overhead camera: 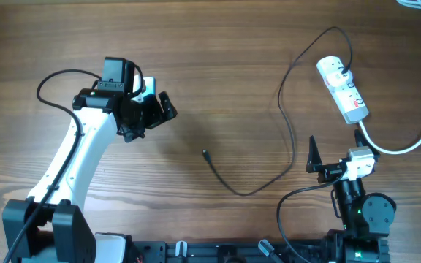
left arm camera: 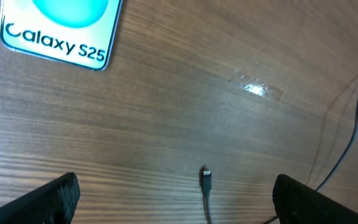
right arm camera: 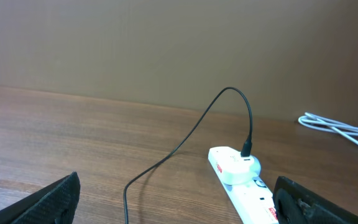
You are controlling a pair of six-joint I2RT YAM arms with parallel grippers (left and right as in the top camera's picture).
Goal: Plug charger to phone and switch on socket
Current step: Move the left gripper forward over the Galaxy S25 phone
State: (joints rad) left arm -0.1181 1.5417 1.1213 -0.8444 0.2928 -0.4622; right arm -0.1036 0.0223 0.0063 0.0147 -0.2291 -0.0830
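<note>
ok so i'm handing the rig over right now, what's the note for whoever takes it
Left claw: open, empty, above the wooden table.
Right claw: open, empty, facing the strip.
Things: the teal-screened Galaxy S25 smartphone lies flat below the left arm. The thin black charger cable runs from its white plug adapter, seated in the long white plastic power strip. Its connector tip lies loose, apart from the phone.
Done: nothing yet.
Left: plug the tip into the phone, then switch the strip on. Switch position unreadable.
</note>
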